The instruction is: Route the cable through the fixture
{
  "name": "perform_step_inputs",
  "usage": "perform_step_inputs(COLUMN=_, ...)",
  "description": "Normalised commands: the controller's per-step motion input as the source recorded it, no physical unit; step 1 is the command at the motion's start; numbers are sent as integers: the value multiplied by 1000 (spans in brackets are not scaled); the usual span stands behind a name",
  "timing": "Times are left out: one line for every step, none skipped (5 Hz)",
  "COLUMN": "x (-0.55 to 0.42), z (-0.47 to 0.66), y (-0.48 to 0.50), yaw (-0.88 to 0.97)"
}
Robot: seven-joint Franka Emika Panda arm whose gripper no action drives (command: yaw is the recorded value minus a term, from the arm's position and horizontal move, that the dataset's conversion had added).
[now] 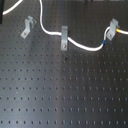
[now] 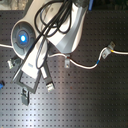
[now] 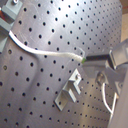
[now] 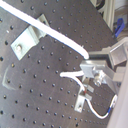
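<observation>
A white cable (image 1: 82, 46) lies on the black perforated board. It runs from the right fixture (image 1: 112, 27), where it has blue and yellow marks, past the middle fixture (image 1: 64, 37), and leaves the first exterior view at its top. The left fixture (image 1: 28, 26) stands apart from the cable, with nothing in it. My gripper is out of the first exterior view. In the first wrist view my gripper (image 3: 86, 58) is shut on the cable partway along its length, above the board. The second wrist view shows the same grip (image 4: 90, 54). A fixture (image 4: 30, 37) lies beneath the held cable.
In the second exterior view the arm (image 2: 55, 30) covers the upper left of the board (image 2: 90, 100) and hides the cable's held part. The middle fixture (image 2: 66, 61) and right fixture (image 2: 109, 50) show there. The board is full of small holes.
</observation>
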Motion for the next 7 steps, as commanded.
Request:
perform_step_inputs(x=-1, z=45, y=0, yaw=0)
perform_step_inputs(x=-477, z=251, y=29, yaw=249)
perform_step_inputs(x=-471, z=47, y=193, yaw=426)
perform_step_inputs(x=-398, z=230, y=276, yaw=246)
perform_step_inputs(x=-163, z=501, y=124, yaw=0)
perform_step_inputs(x=-225, z=304, y=151, yaw=63)
perform_step_inputs(x=-181, z=370, y=133, yaw=60)
